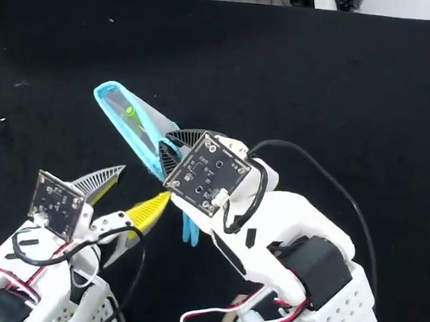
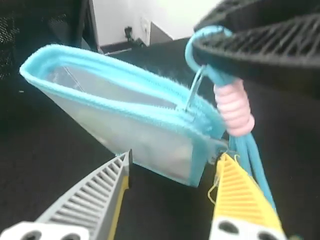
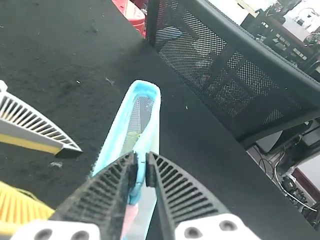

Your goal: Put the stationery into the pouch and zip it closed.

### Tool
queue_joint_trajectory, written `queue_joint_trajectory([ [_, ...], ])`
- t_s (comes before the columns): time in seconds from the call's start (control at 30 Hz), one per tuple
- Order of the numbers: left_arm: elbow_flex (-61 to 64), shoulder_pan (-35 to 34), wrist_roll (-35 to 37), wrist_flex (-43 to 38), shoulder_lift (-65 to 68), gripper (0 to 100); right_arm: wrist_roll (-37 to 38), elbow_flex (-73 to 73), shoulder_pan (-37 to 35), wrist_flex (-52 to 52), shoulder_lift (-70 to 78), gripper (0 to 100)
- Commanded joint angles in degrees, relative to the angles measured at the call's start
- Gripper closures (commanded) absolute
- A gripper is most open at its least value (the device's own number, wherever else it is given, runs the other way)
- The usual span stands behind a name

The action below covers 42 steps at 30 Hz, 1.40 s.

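Left wrist view: the left gripper (image 2: 175, 157) is spread wide just before the translucent pouch with light-blue fabric trim (image 2: 125, 130). The pouch's zip end is pinched by the black-fingered right gripper (image 3: 142, 156), near the middle of the black table (image 1: 344, 90).

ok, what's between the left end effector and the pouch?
Only a small gap: the high view shows little room between the left end effector and the pouch.
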Motion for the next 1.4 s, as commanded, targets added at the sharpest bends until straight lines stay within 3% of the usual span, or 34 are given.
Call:
queue_joint_trajectory([
  [0.0, -0.2, 0.9, 1.4, -4.4, 1.1, 72, 0.1, -2.9, -0.2, -0.9, 0.6, 98.8],
  [0.23, 4.8, 0.7, 2.6, -6.8, 0.7, 73, 0.2, -2.9, -0.2, -0.9, 0.2, 98.8],
  [0.57, 3.1, -10.0, -0.8, -7.2, 1.1, 72, 0.3, -2.9, -0.2, -0.9, 0.2, 98.8],
  [0.93, 0.2, -12.0, -7.7, -7.2, 1.1, 72, 0.2, -3.0, -0.2, -0.2, 0.2, 98.8],
  [1.23, -0.1, -17.5, -7.8, -10.4, 1.1, 72, -0.1, -3.3, -0.4, 0.2, 0.2, 98.8],
  [1.37, -3.0, -15.4, -7.4, -6.3, 0.7, 73, -0.1, -3.0, -0.3, -0.1, 0.3, 98.8],
])
